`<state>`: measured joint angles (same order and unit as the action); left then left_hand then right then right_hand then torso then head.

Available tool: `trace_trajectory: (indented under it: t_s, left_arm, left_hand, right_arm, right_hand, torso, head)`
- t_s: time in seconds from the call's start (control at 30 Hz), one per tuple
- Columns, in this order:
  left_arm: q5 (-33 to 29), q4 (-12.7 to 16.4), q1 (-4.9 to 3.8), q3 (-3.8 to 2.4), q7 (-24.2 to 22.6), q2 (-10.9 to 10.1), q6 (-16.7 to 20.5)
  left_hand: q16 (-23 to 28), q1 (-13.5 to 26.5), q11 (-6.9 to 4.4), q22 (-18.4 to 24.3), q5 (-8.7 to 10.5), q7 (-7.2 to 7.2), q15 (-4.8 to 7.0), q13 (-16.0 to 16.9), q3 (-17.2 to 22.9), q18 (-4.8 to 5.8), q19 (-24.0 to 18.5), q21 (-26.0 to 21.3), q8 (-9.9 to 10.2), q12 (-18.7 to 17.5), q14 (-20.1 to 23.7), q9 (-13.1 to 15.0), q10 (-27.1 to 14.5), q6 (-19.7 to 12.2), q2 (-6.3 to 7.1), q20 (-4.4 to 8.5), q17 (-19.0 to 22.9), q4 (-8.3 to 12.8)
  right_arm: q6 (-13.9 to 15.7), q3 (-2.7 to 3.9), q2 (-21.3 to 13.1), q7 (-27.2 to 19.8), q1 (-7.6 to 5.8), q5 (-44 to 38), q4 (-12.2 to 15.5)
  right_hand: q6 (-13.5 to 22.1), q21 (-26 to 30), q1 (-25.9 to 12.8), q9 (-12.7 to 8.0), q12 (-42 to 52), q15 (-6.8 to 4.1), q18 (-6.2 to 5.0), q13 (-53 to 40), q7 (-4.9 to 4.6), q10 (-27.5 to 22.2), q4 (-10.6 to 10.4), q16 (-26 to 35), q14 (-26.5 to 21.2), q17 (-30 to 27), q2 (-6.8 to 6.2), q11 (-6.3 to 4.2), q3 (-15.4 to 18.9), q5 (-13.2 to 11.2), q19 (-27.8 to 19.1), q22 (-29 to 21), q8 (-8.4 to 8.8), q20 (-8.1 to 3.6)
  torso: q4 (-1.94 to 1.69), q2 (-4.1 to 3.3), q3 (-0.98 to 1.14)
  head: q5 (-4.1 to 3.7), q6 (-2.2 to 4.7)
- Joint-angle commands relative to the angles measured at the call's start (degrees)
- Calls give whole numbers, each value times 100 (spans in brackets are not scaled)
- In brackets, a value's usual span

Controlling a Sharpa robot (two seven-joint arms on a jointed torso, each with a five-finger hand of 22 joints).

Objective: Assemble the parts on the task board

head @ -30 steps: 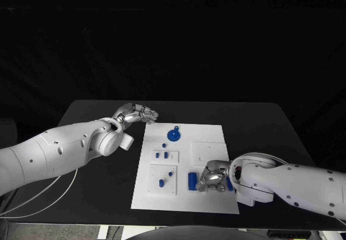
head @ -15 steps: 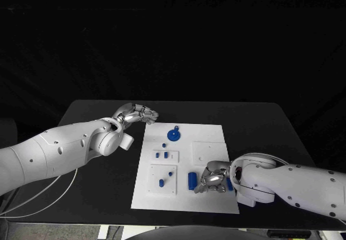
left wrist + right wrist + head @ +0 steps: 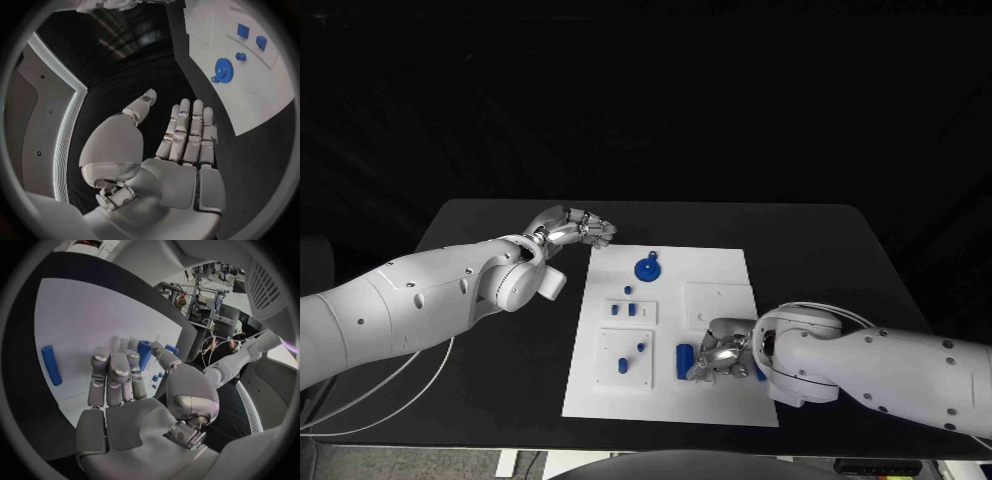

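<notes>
The white task board [image 3: 718,275] lies in the middle of the black table. A blue gear-shaped part [image 3: 646,269] sits at its far end, with small blue pieces [image 3: 627,311] nearer. A blue cylinder [image 3: 684,361] lies near the front. My right hand [image 3: 721,354] hovers low right beside it, fingers curled and thumb apart, holding nothing. In the right wrist view the fingers [image 3: 115,372] point toward that cylinder [image 3: 144,354], and another blue cylinder [image 3: 51,365] lies to the side. My left hand [image 3: 571,228] stays off the board's far left corner, fingers extended [image 3: 187,130], empty.
A raised white plate [image 3: 625,375] with small blue pieces stands on the board's near left. A second raised plate [image 3: 721,298] sits just beyond my right hand. Bare black table [image 3: 834,260] surrounds the board. A white cable [image 3: 387,395] hangs under my left arm.
My right hand has shifted slightly toward the blue cylinder over the board's near right part. The left arm has not moved.
</notes>
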<state>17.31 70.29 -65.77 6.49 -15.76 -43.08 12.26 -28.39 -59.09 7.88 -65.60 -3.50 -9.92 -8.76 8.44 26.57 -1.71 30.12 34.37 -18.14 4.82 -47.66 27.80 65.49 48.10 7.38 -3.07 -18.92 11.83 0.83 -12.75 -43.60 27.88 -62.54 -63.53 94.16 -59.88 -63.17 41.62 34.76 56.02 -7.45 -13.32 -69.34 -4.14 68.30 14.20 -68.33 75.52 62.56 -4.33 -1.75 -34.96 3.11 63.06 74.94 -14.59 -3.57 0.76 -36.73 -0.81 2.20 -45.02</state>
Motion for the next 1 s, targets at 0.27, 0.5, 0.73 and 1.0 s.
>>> trace_trajectory:
  t_s: [0.27, 0.5, 0.73, 1.0]
  left_arm:
    - [-31, 13, -2, -3, -25, 6, -85]
    - [-31, 15, -2, -3, -23, 3, -87]
    - [-31, 12, -2, -2, -23, 4, -91]
    - [-31, 7, -2, -2, -22, 6, -96]
  left_hand:
    - [26, 21, 11, -9, -14, 8, -18, -8, -1, -58, 23, -35, 22, -16, -15, -6, -7, -34, -34, -9, -13, -28]
    - [27, 20, 11, -10, -15, 8, -18, -9, -1, -59, 22, -37, 22, -15, -15, -7, -7, -34, -35, -9, -15, -28]
    - [29, 17, 11, -12, -15, 8, -18, -10, 0, -59, 22, -38, 22, -15, -16, -7, -7, -34, -36, -9, -17, -28]
    - [31, 17, 11, -13, -15, 8, -18, -10, 0, -59, 22, -39, 22, -14, -16, -7, -7, -35, -36, -10, -19, -29]
  right_arm:
    - [29, 0, 26, 145, 5, -111, -23]
    - [-23, -1, 26, 146, 5, -100, -24]
    - [5, -1, -1, 129, 5, -118, -21]
    - [106, 1, -184, -342, 4, 404, 58]
  right_hand:
    - [-85, 45, -101, 1, -35, -44, -168, -15, -39, 54, -212, -18, 12, -5, 70, -12, -34, -29, 5, 73, -37, -23]
    - [-87, 45, -64, 2, -41, -48, -168, -21, -36, 59, -270, -23, 11, -4, 36, -15, -128, -29, 3, 80, -36, -31]
    - [-86, 42, -36, 3, -45, -46, -168, -26, -37, 61, -284, -23, 10, -4, -8, -14, -174, -27, 5, 84, -35, -34]
    - [-64, 40, -85, -2, -58, -39, -168, -36, -48, 57, -335, -21, 9, -9, -299, -3, -157, -25, 9, 88, -19, -25]
  torso:
    - [3, 4, -2]
    - [0, 2, -2]
    - [5, 4, -4]
    - [3, 2, 0]
  head:
    - [8, -5]
    - [9, -9]
    - [13, -5]
    - [5, 8]
